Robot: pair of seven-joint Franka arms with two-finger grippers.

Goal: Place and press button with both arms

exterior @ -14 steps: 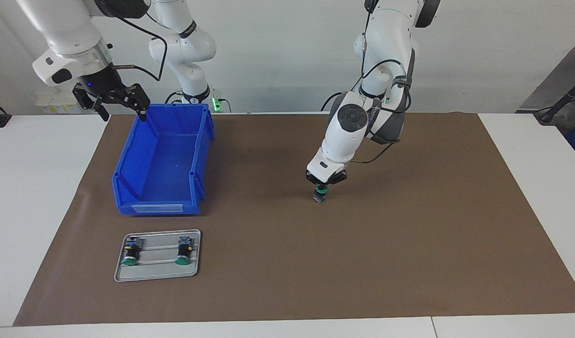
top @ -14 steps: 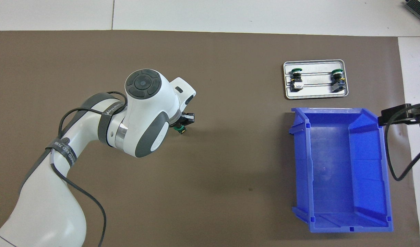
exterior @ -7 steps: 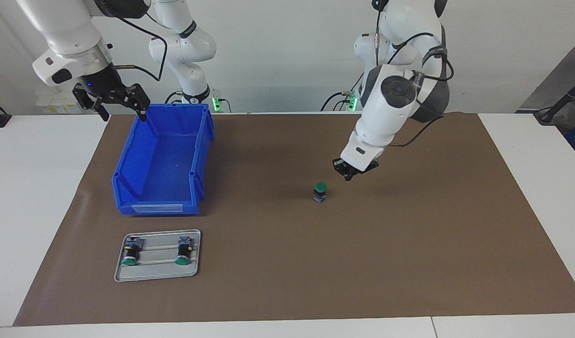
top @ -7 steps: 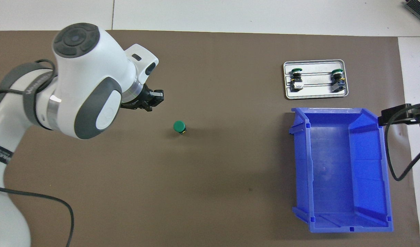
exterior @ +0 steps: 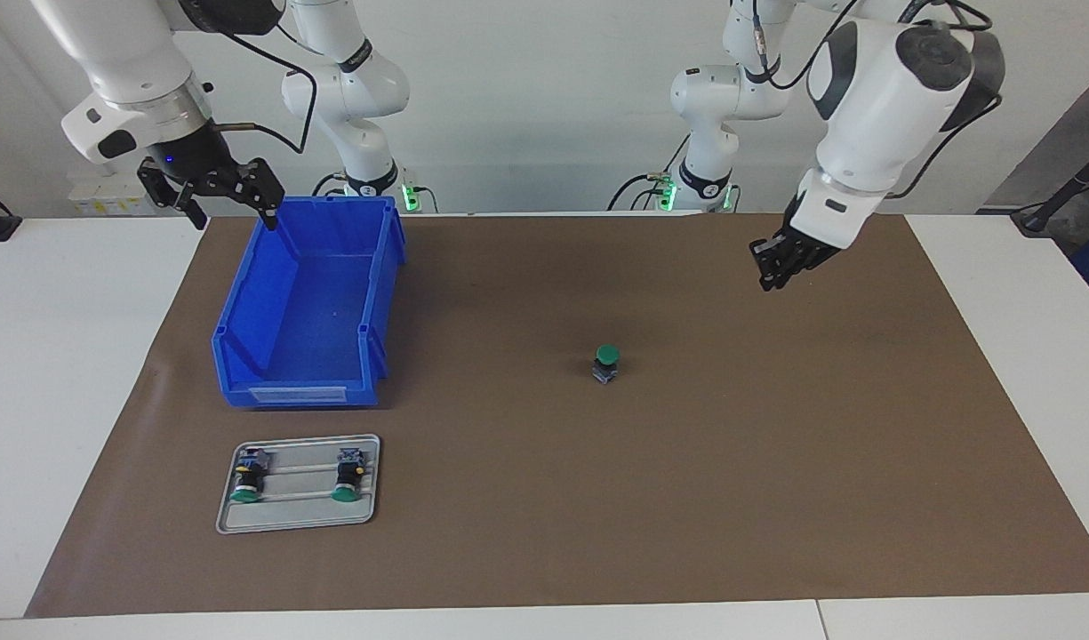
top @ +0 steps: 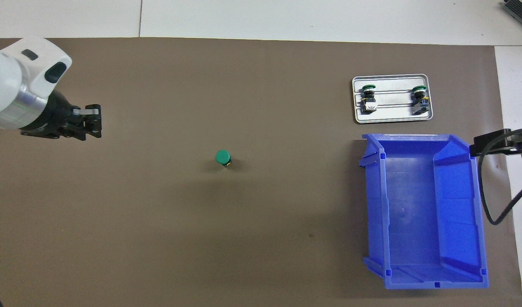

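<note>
The button stands upright on the brown mat, green cap up, with nothing touching it. My left gripper hangs in the air over bare mat toward the left arm's end of the table, well apart from the button and holding nothing. My right gripper stays raised and open over the end of the blue bin that is farthest from the robots, and it is empty. That arm waits.
A grey tray carries two more green-capped buttons lying on their sides. It lies farther from the robots than the blue bin. White tabletop borders the mat.
My left gripper was down on the button's cap. It has lifted off and swung up and away toward the left arm's end of the table. The button stays standing. The right arm has not moved.
</note>
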